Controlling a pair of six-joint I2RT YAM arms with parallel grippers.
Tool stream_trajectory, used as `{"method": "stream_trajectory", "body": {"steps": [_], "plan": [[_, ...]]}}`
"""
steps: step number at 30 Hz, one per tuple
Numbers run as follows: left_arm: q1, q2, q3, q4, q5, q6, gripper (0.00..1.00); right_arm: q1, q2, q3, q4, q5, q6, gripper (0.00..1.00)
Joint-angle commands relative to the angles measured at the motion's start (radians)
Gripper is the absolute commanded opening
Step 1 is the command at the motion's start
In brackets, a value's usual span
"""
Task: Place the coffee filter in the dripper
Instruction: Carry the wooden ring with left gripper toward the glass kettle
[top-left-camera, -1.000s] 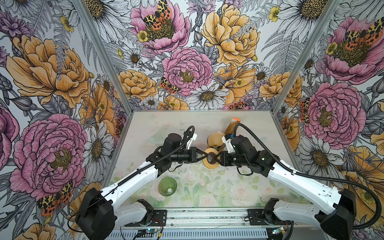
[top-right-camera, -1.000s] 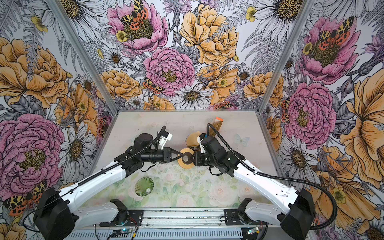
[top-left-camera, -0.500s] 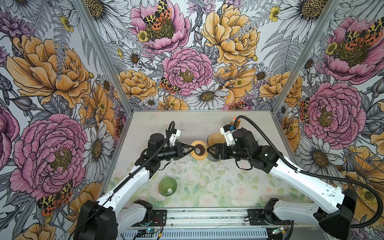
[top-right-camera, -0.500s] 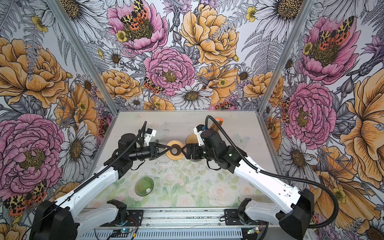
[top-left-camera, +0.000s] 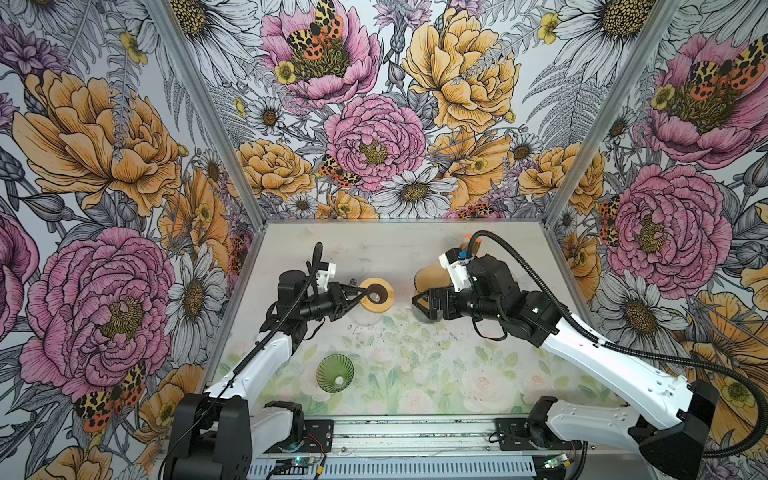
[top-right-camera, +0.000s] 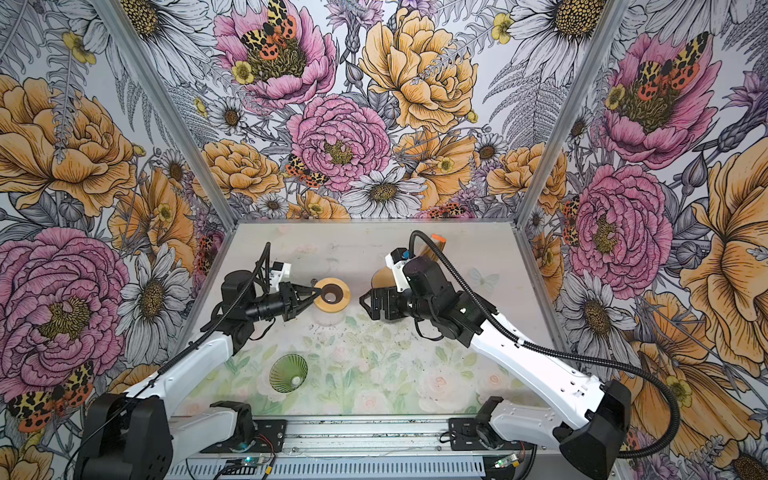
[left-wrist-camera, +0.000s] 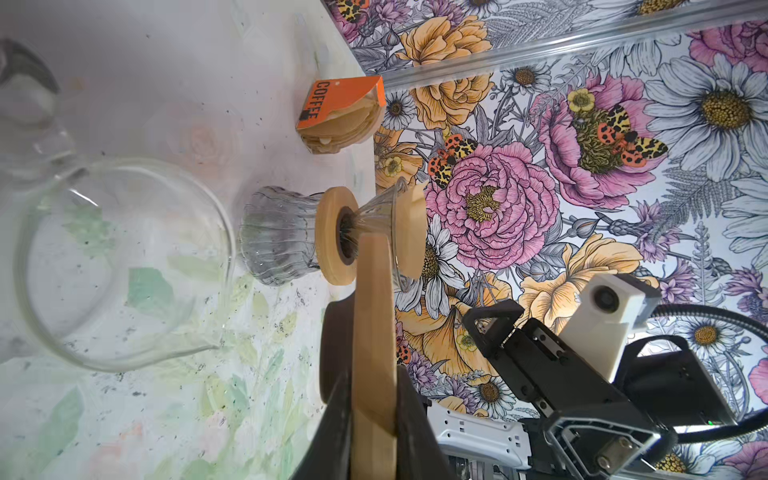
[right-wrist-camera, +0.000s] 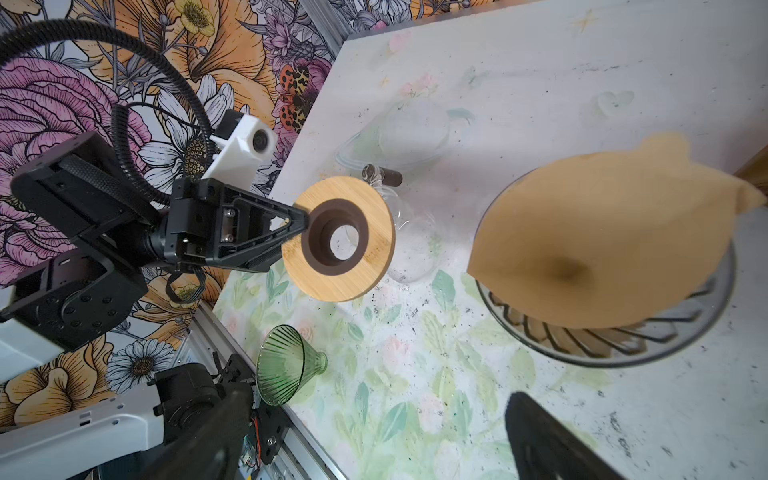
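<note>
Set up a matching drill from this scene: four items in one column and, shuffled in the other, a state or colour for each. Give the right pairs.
Items:
1. wooden ring
2. green dripper
3. paper filter
4. filter pack

States:
A. resting in the clear dripper
B. bears an orange label
C. clamped in the left gripper
D. standing upright, untouched

Pairs: 1-C, 2-D, 3-A, 4-B.
</note>
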Motion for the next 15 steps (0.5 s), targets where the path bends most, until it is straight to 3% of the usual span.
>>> {"method": "stream_trajectory", "body": {"steps": [1,15], "plan": [[0.031,0.012,-0.005,0.072,0.022,-0.008,0.16,0.004,-0.003,0.020,0.014,-0.014,-0.023,0.98],[0.085,0.103,0.020,0.045,-0.016,0.029,0.16,0.008,0.019,-0.001,0.034,-0.023,-0.026,0.95]]}}
